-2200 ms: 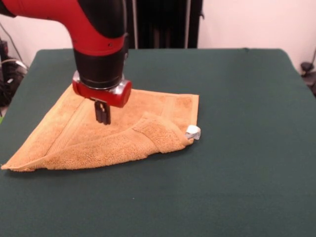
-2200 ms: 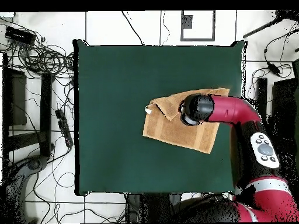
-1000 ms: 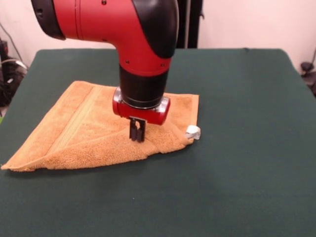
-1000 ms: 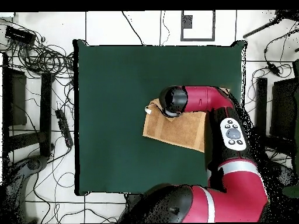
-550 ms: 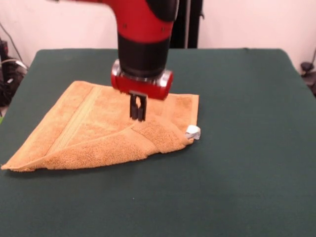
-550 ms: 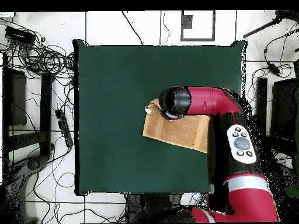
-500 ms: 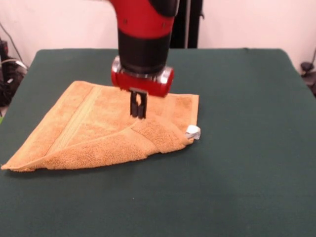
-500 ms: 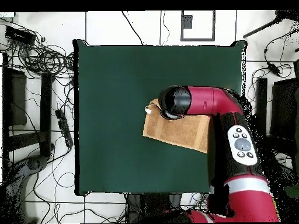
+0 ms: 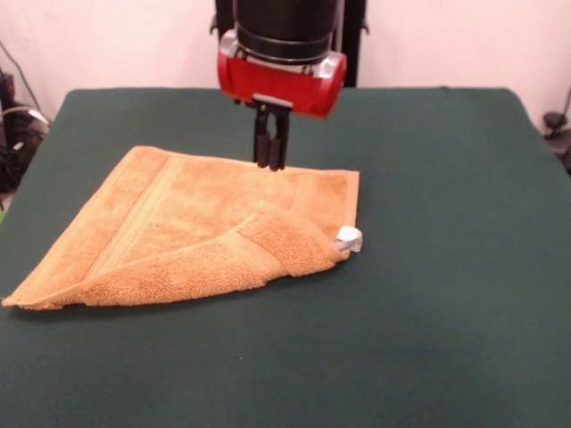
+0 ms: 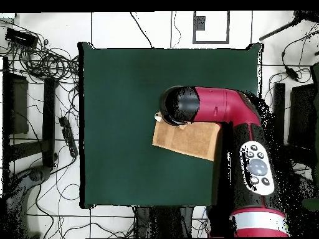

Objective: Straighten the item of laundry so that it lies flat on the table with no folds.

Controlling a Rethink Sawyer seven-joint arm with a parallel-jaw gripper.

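Hovering pincer (image 9: 270, 160) — folded towel (image 9: 178, 232) below

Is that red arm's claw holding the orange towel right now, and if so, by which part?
No, nothing is held. The gripper hangs shut above the towel, which lies partly folded on the table.

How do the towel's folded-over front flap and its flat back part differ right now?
The front flap of the towel is doubled over, with a thick rounded edge; the back part lies single and flat. The flap ends by the white tag; the back part shows a woven band. Both are golden-orange terry on the green table, untouched by the gripper.
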